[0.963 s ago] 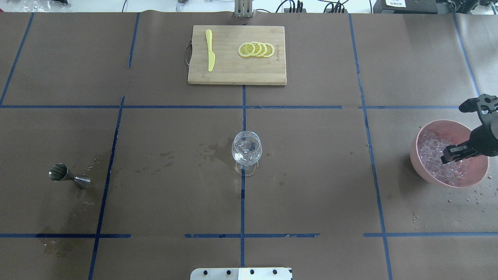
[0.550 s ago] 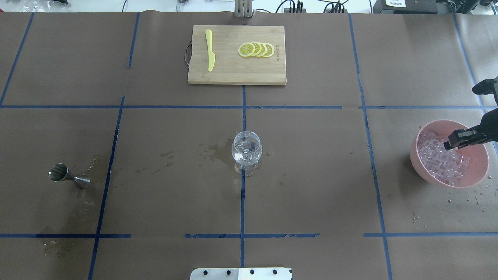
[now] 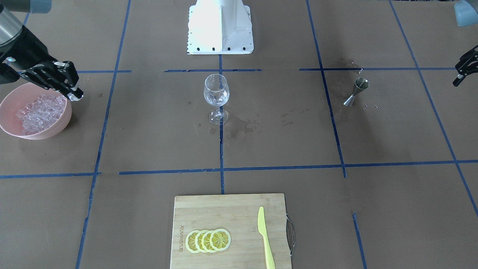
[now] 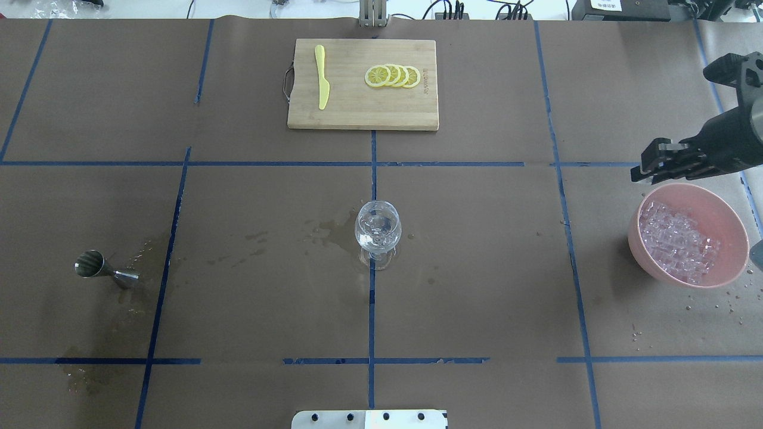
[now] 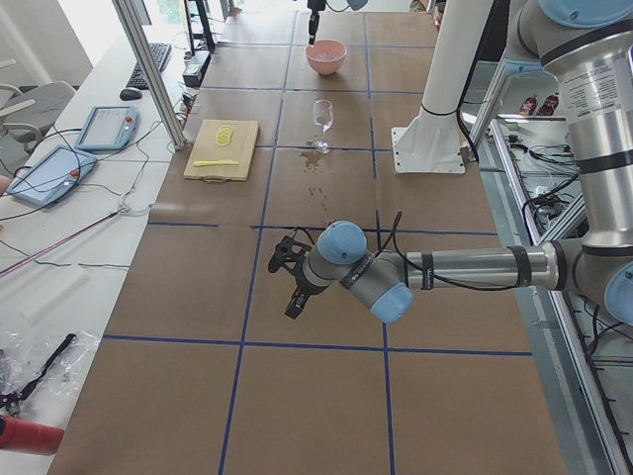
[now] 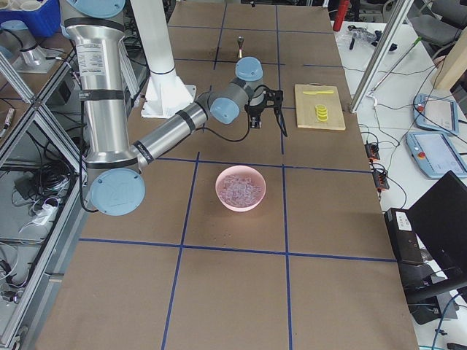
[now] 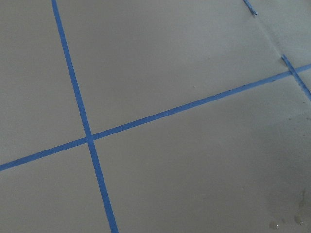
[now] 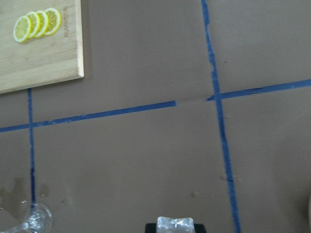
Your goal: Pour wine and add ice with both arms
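My right gripper (image 4: 647, 164) hangs just past the far-left rim of the pink bowl (image 4: 734, 221), shut on one clear ice cube (image 8: 175, 225), which shows between its fingertips in the right wrist view. The bowl holds a heap of ice (image 4: 676, 241). The wine glass (image 4: 378, 229) stands upright at the table's centre with a little clear liquid in it, well to the left of the right gripper. My left gripper (image 3: 463, 71) is far off at the table's left end, empty, its fingers spread. A steel jigger (image 4: 95, 266) stands upright at the left.
A bamboo cutting board (image 4: 357, 113) at the far middle carries lemon slices (image 4: 392, 76) and a yellow knife (image 4: 322, 77). Wet stains lie around the glass and near the jigger. Drops lie by the bowl. The robot base (image 3: 220, 26) stands at the near edge.
My right gripper has risen out of the ice bowl and moved to its far-left side, carrying an ice cube. My left gripper has moved a little; nothing else has moved.
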Robot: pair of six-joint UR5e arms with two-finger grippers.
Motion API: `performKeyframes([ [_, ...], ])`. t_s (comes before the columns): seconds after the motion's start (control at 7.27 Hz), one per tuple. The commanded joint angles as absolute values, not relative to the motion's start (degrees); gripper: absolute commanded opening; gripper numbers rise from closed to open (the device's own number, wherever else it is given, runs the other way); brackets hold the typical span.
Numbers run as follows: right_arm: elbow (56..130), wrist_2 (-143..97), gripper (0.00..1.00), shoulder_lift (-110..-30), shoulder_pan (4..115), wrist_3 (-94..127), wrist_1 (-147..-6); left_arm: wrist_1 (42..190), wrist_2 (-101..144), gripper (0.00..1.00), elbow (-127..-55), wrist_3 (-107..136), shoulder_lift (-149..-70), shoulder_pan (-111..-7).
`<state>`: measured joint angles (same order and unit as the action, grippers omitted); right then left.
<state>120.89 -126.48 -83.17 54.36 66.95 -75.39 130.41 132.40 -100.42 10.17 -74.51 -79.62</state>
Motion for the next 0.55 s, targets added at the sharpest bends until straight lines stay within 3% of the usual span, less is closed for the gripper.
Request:
performKeyframes([
  [0.0, 121.12, -117.91, 0.0, -74.14, 44.7, 79.57, -77.15, 113.1, 132.54, 1.0, -100.72, 0.13, -80.65, -83.29],
  [0.28, 120.76, -111.12, 0.0, -63.07, 36.87, 85.4, -87.32, 96.74, 132.98, 1.0, -102.38, -7.44, -86.02, -87.52],
  [0.41, 119.02, -106.74, 0.0, -58.15, 33.17, 89.43, -88.84, 95.98, 132.98, 1.0, -103.09, -7.73, -85.61, -87.8],
])
